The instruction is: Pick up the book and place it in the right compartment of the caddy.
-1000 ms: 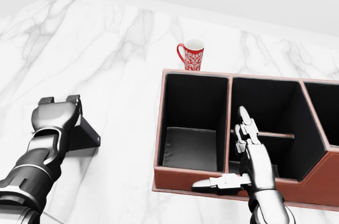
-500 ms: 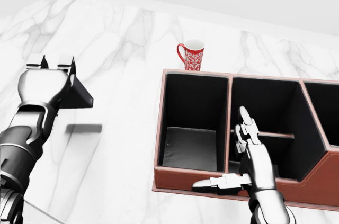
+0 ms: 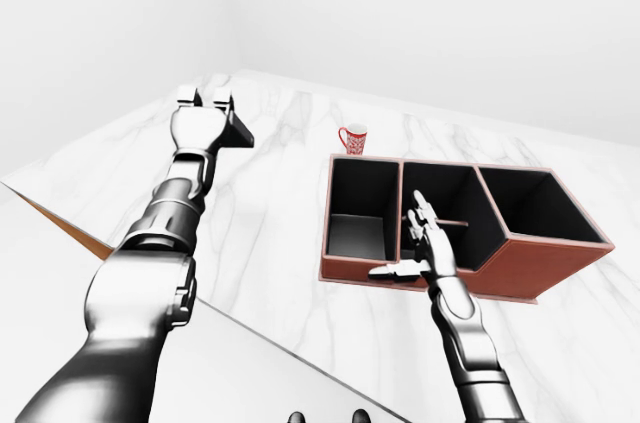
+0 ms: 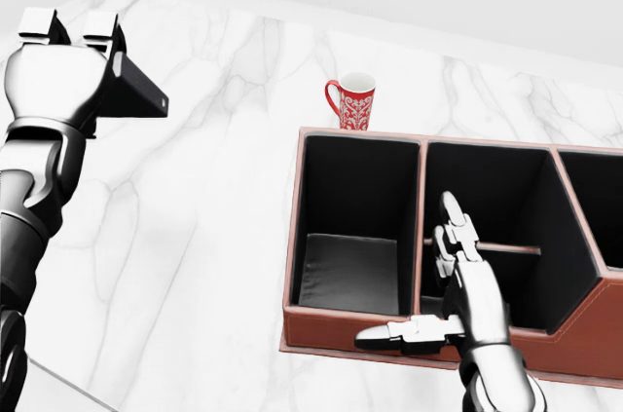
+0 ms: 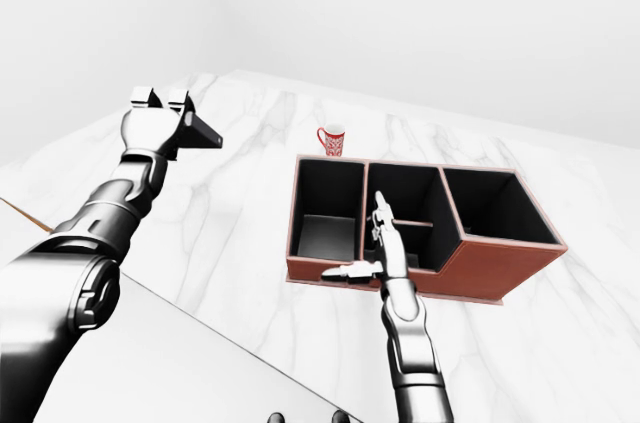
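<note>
Left hand closed round dark book, raised clear of marble counter at ten o'clock in head view. Right hand open, fingers spread, over near wall of caddy at five o'clock. Red mug just beyond caddy at twelve o'clock.

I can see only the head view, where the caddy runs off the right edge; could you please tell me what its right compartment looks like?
Observer: In the left-eye view the caddy shows whole. Nothing shows inside its right compartment.
Operator: Thank you. How far out is the left arm?
Observer: It is stretched nearly straight. The left hand grips the book in the air, well left of the caddy.
Operator: And the counter's near edge?
Observer: The edge of the counter runs diagonally from the view's left to its bottom, passing under that upper arm.
</note>
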